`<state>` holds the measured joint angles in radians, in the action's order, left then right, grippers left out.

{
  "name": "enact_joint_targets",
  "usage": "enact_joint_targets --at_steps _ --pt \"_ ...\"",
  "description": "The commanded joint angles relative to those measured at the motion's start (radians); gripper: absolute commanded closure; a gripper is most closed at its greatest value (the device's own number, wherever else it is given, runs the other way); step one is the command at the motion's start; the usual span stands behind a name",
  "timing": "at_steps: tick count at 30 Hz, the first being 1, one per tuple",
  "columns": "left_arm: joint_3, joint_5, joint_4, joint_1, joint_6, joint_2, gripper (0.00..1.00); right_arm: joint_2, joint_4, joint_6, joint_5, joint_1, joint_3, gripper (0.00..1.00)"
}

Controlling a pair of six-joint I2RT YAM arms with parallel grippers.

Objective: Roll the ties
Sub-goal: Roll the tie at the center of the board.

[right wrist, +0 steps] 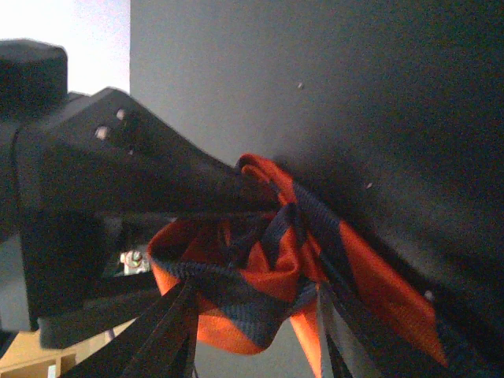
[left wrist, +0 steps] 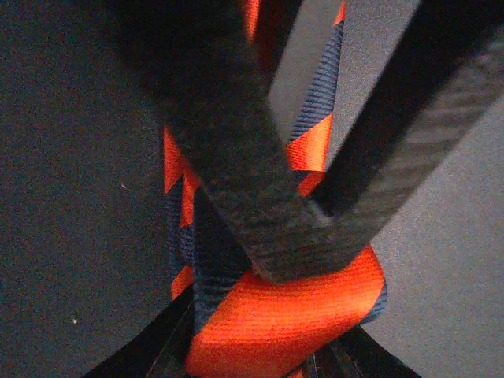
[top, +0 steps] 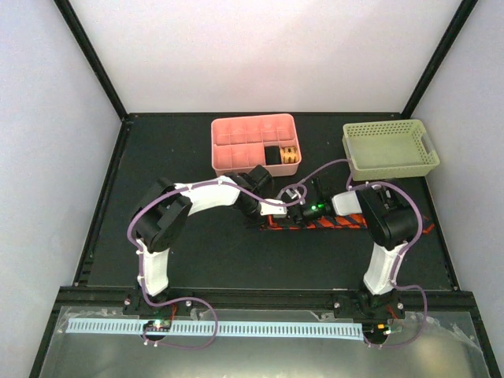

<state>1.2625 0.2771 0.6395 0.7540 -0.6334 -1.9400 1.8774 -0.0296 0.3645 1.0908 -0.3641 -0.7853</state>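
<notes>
The orange-red tie with navy stripes [top: 327,224] lies in a strip on the black table between the two arms. Both grippers meet over its left part. In the left wrist view my left gripper [left wrist: 268,350] is shut on a folded orange loop of the tie [left wrist: 276,315]. The right gripper's carbon fingers [left wrist: 236,165] cross just above that loop and come together on the fabric. In the right wrist view my right gripper [right wrist: 252,315] holds a bunched curl of the tie [right wrist: 260,283] between its fingers. The left gripper's black body [right wrist: 102,197] is close on its left.
A pink compartment tray [top: 236,134] stands at the back centre with rolled ties [top: 289,156] in a right compartment. A pale green basket [top: 390,150] stands at the back right. White walls rise around the table.
</notes>
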Motion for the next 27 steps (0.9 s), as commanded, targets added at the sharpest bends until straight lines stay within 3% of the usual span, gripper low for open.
enact_joint_targets --at_steps 1,14,18,22,25,27 --pt "0.017 -0.021 0.02 -0.007 0.015 -0.021 0.68 -0.049 0.284 0.207 0.046 -0.001 0.105 0.58" --pt "0.018 -0.019 0.023 -0.008 0.018 -0.021 0.68 0.012 0.467 0.321 0.048 -0.004 0.122 0.54" --pt "0.017 -0.019 0.023 -0.01 0.019 -0.021 0.68 0.038 0.461 0.317 0.044 -0.01 0.113 0.76" --pt "0.021 -0.014 0.024 -0.018 0.023 -0.022 0.68 0.03 0.214 0.132 0.011 -0.009 0.062 0.95" --pt "0.017 -0.004 0.016 -0.031 0.027 -0.008 0.64 0.021 0.112 0.045 -0.023 0.0 0.046 0.98" --pt "0.005 0.044 0.0 -0.052 0.031 0.03 0.53 0.022 0.073 0.008 -0.06 0.006 0.039 0.98"
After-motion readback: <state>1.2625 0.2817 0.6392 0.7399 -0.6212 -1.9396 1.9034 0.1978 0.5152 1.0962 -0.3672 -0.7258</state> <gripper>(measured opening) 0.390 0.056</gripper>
